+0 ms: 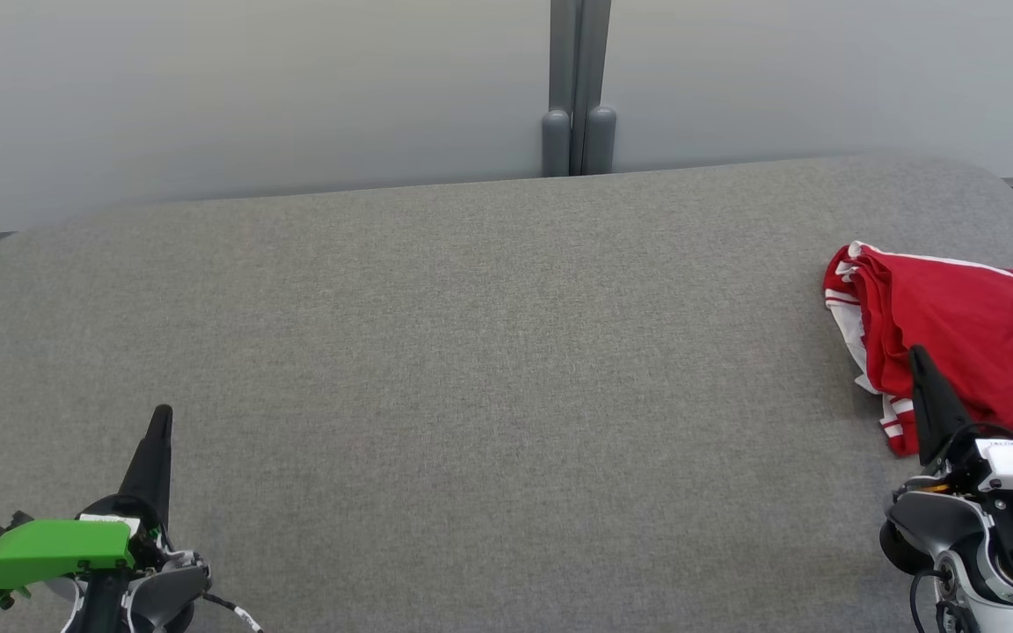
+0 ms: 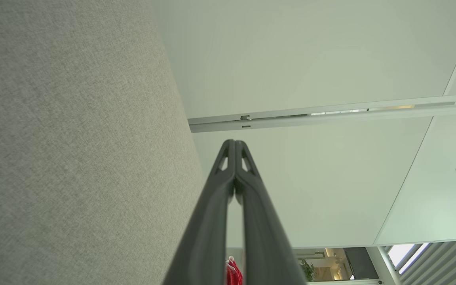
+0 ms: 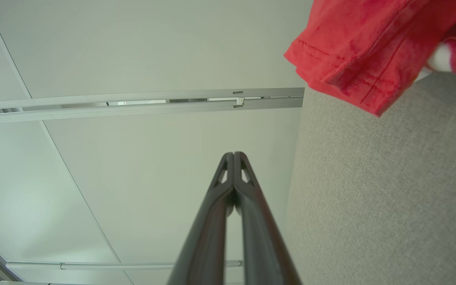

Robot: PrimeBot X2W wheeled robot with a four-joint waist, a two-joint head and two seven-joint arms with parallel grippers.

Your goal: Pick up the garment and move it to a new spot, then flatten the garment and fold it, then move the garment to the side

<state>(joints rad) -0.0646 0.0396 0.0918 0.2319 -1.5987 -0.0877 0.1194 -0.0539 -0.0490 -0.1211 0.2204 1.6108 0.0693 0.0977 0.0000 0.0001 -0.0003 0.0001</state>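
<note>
A red garment [image 1: 964,330] with white trim lies folded at the right edge of the grey fabric table [image 1: 471,352]. My right gripper [image 1: 918,355] is shut with nothing in it, its tip in front of the garment's near edge. In the right wrist view the shut right gripper [image 3: 234,153] points past the garment's red hem [image 3: 354,59] at the upper right. My left gripper [image 1: 162,413] rests shut and empty over the table's near left. In the left wrist view the left gripper [image 2: 235,141] is shut, and a sliver of the garment [image 2: 234,274] shows between the fingers.
Pale wall panels [image 1: 251,88] stand behind the table, joined by a grey post [image 1: 579,88]. The table's rounded far corners fall away at left and right. Bare grey cloth stretches between the two grippers.
</note>
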